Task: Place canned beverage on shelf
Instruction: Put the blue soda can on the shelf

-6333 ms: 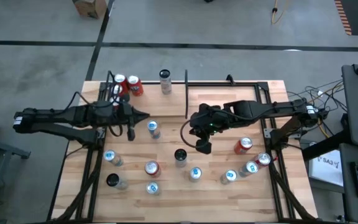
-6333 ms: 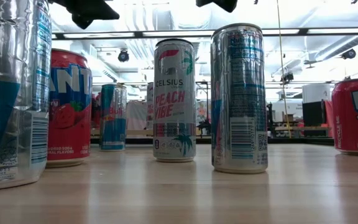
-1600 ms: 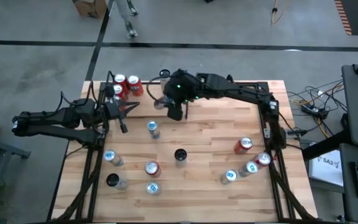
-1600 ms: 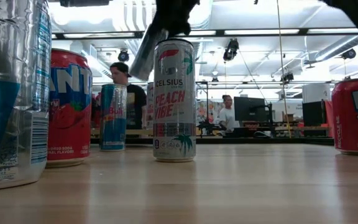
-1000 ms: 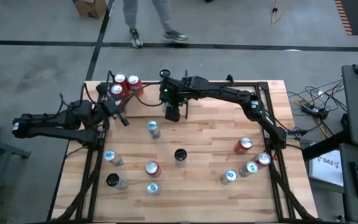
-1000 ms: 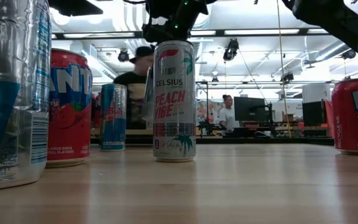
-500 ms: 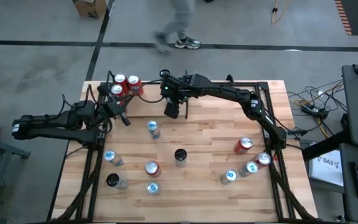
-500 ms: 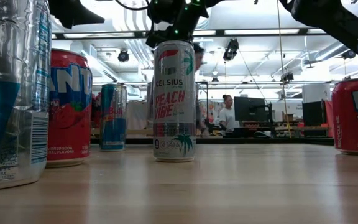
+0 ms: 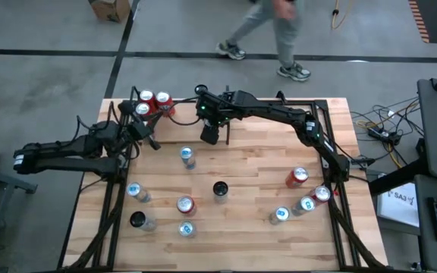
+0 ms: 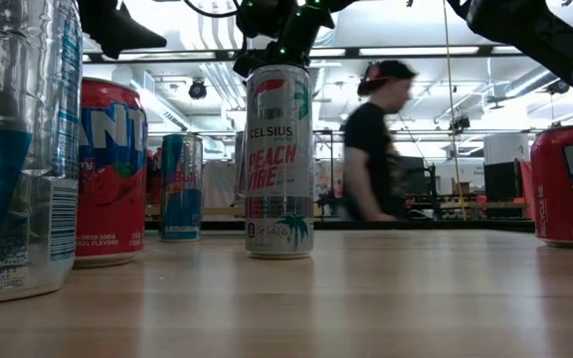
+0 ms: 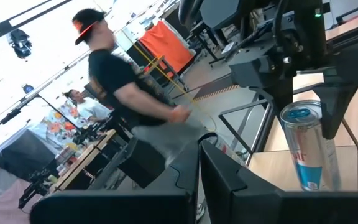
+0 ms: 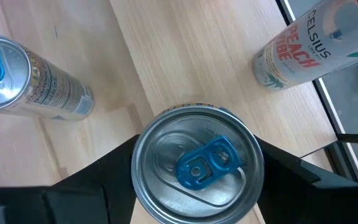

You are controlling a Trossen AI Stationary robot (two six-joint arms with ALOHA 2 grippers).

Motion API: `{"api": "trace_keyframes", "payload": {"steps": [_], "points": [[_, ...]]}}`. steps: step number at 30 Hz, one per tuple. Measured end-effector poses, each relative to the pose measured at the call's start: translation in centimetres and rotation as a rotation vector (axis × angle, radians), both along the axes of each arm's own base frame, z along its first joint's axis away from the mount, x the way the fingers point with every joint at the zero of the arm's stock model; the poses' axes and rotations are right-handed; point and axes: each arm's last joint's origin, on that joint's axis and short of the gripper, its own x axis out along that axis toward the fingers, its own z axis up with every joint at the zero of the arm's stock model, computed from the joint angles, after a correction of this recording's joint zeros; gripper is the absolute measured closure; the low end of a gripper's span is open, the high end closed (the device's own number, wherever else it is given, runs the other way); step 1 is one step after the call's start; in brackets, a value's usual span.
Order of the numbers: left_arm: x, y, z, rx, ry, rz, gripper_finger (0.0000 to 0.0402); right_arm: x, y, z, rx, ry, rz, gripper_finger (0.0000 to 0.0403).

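Canned beverage [image 12: 196, 163], silver with a blue tab, sits clamped between the two dark fingers of the right gripper [image 9: 210, 134], which hangs over the far edge of the bench [image 9: 256, 220] at the narrow shelf [image 9: 180, 133] bay, beside the red cans [image 9: 155, 103]. The left gripper [image 9: 144, 136] waits nearby with fingers nearly together, holding nothing. One risk, as I judge it: the can could knock the Celsius can [image 12: 311, 46] standing close by, or clip the black frame, if lowered off-line. The right wrist view shows the grip and that neighbour; the high view shows only the arm, hiding the can
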Motion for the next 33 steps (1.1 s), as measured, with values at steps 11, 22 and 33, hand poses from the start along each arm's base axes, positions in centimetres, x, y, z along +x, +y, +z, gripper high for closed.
{"api": "trace_keyframes", "payload": {"steps": [11, 22, 33], "points": [[0.0, 0.0, 0.1, 0.000, -0.016, -0.003, 0.0402, 0.6, -0.2, -1.1, -0.001, 0.012, 0.010, 0.0154], [0.0, 0.0, 0.1, 0.000, -0.016, -0.002, 0.0402, 1.0, -0.7, -1.9, -0.003, 0.014, 0.001, 0.0134], [0.0, 0.0, 0.1, 0.000, -0.009, -0.001, 0.0402, 1.2, -1.9, -1.6, -0.031, -0.047, -0.008, 0.0092]]}}
